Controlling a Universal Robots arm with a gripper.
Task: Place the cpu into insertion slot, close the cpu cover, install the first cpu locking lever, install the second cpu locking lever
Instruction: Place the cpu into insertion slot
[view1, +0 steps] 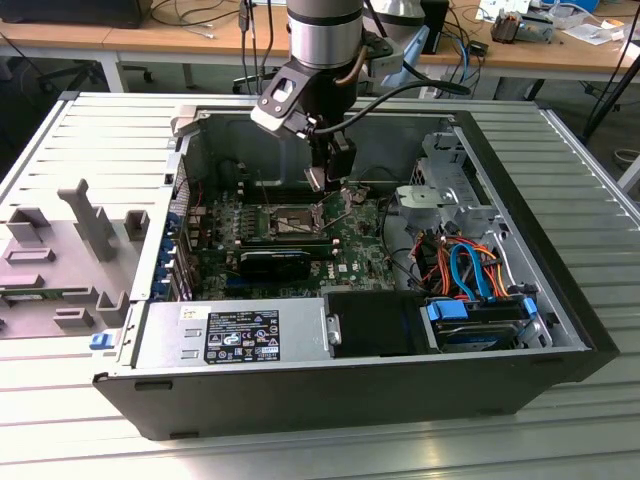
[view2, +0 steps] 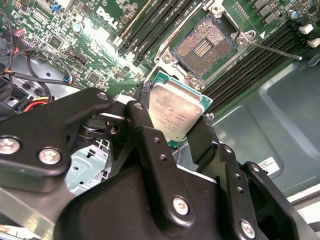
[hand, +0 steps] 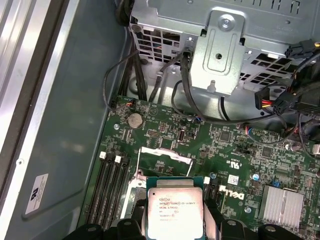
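First step in hand: the gripper (view2: 172, 125), clamped on the cpu (view2: 176, 111), hovers above and clear of the open insertion slot (view2: 204, 46), where seating likely demands a level, squarely aligned descent.

The open computer case (view1: 300, 395) on the ribbed counter (view1: 90, 130) is taken in whole in the exterior view, from above and well back, so that its interior is looked down into. Both wrist views are set close behind the jaws and aimed past them at the green circuit board (view2: 75, 30). The cpu (view2: 175, 110) and the board beyond it are shared by both wrist views, at different angles.
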